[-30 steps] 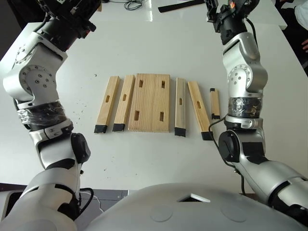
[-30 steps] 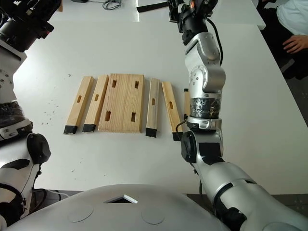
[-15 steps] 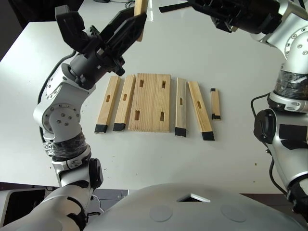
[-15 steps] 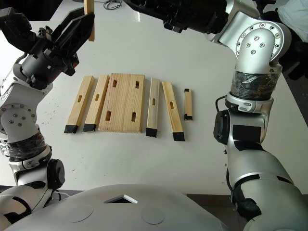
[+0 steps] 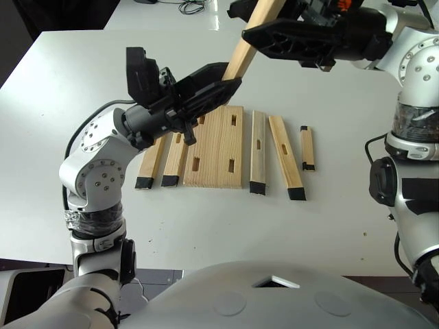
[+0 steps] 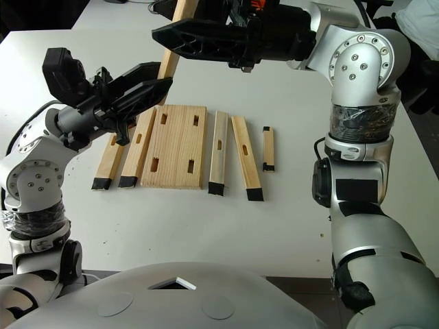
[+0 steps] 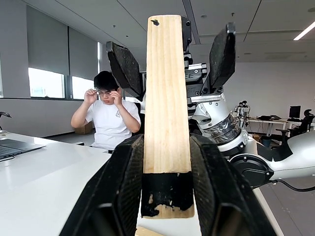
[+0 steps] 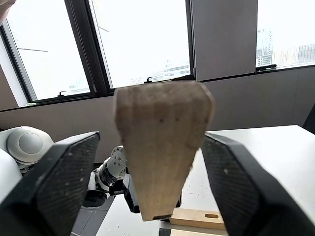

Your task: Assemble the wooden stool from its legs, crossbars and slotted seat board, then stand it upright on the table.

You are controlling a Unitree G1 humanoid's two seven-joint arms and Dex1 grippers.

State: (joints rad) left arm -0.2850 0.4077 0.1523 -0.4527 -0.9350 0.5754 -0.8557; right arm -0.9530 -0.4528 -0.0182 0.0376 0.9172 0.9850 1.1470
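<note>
Left eye view showed pale, grained wood laid flat in a row on the white tabletop (image 5: pixel 206 219). A wide rectangular seat (image 5: pixel 214 147) with four slots lay in the middle. Two slim legs (image 5: pixel 149 159) lay just beside it on the left and two more on the right, each with a slot midway and a black-capped near end. A short crossbar (image 5: pixel 306 147), also black-tipped, lay at the far right.

The far ends of the two on the left were hidden behind the left hand (image 5: pixel 233 74). Above them, that hand was clenched on another piece, the held crossbar (image 5: pixel 241 58), with its dark fingers (image 7: pixel 123 187) pressed against both sides of the black-capped end. It leaned up and away toward the right hand (image 5: pixel 248 31).

That hand was spread wide, its rough black pads (image 8: pixel 64 187) standing apart on either side of the far end without touching it. The top of the held crossbar was cut off by the edge in both eye views. A small hole showed near that end in the left wrist view.
</note>
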